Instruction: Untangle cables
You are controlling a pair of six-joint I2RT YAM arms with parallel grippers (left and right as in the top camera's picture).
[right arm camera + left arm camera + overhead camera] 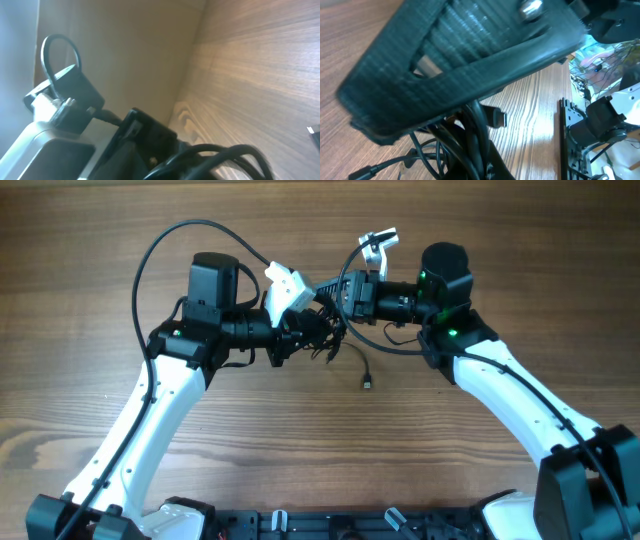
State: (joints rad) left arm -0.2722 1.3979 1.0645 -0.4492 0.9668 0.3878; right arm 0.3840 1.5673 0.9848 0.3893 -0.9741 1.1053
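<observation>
The cables (325, 338) hang as a small dark knot between the two wrists, above the wooden table (320, 460). One strand drops to a small plug (367, 383) near the wood. My left gripper (305, 330) comes in from the left and is shut on the cables (470, 145), which hang down out of its jaws (480, 162). My right gripper (335, 305) reaches in from the right, jaws close together on the top of the bunch. Its dark ribbed finger (470, 60) fills the left wrist view. In the right wrist view, looping cable strands (225, 155) cross at its jaws (200, 167).
The arms' own thick black wires (385, 345) arc over the left arm (160, 250) and under the right wrist. A black rail (330, 525) runs along the table's front edge. The left wrist's white camera mount (285, 285) sits close to the right gripper.
</observation>
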